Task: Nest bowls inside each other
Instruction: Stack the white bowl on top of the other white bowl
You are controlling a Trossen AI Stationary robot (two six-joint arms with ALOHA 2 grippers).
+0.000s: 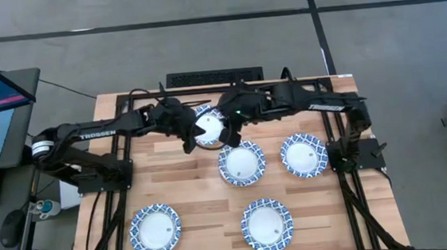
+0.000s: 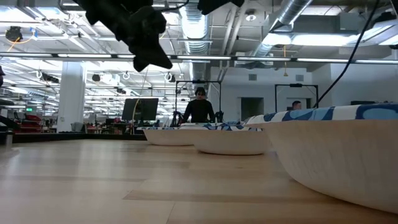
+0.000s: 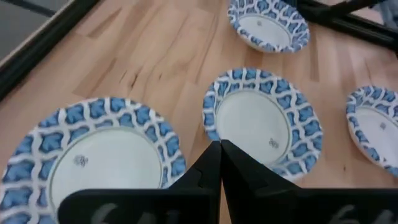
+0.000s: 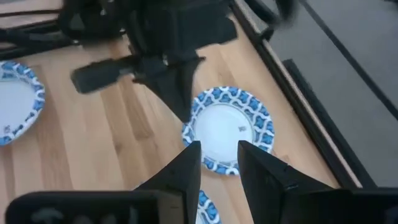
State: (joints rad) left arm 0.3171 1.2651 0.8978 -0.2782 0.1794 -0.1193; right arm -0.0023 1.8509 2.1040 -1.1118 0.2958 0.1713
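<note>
Now, my L gripper (image 1: 188, 146) shut, empty, R gripper (image 1: 226, 141) slightly open, empty; both flank rear bowl (image 1: 206, 126), L nearer

- Back bowl (image 1: 206, 127), upper centre of the high view: partly covered by both arms' wrists; only its white middle and part of the rim show.
- Left gripper (image 1: 188, 146) and right gripper (image 1: 226, 141), high view: dark against dark arms, finger tips too small to make out there.
- Nearest bowl (image 2: 348, 155), right of the low view: cut off by the right edge.
- Bowl (image 3: 96, 158), lower left of the left wrist view: cut by the bottom edge and the gripper body.
- Bowl (image 3: 380, 134), right edge of the left wrist view: half out of frame.
- Bowl (image 4: 15, 102), left edge of the right wrist view: cut off.
- Person (image 2: 199, 107), centre of the low view: distant, small.
</note>
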